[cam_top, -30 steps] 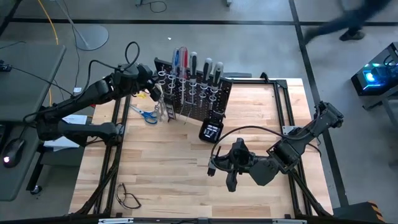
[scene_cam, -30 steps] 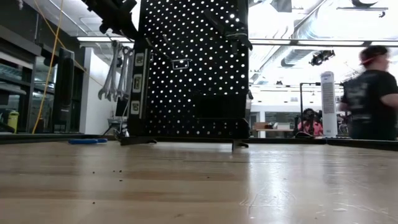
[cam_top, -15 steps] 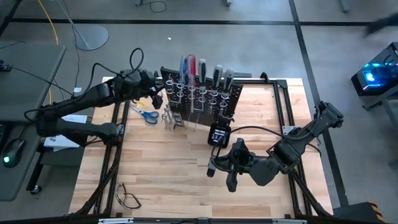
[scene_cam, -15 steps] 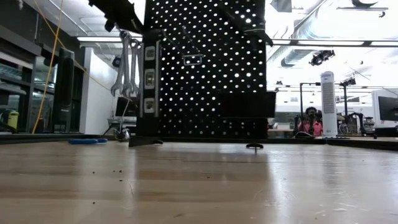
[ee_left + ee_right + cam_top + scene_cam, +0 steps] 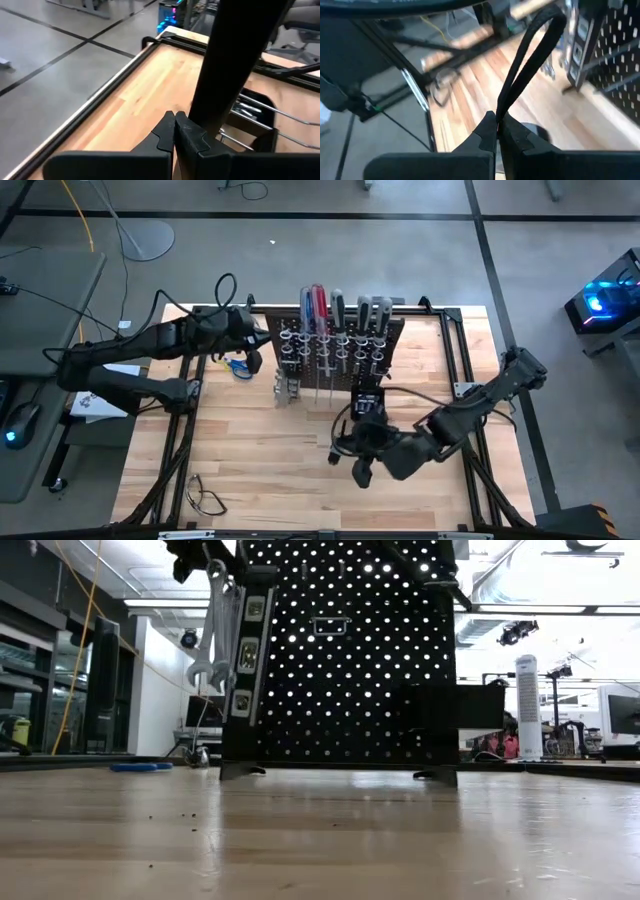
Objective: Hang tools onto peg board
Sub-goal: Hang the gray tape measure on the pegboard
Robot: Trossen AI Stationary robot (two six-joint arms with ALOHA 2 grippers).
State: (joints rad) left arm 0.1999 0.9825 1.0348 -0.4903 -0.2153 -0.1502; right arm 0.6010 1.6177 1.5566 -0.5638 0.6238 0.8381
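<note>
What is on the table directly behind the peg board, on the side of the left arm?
Blue-handled scissors lie on the table there, beside the shut left gripper, partly covered by it. The peg board hides whatever lies directly under its racks.

The peg board (image 5: 340,350) stands upright toward the table's (image 5: 280,470) far side, screwdrivers (image 5: 335,305) along its top, wrenches (image 5: 285,385) hanging at its left end. Scissors (image 5: 237,366) lie left of it. Glasses (image 5: 205,498) sit at the near left corner.
</note>
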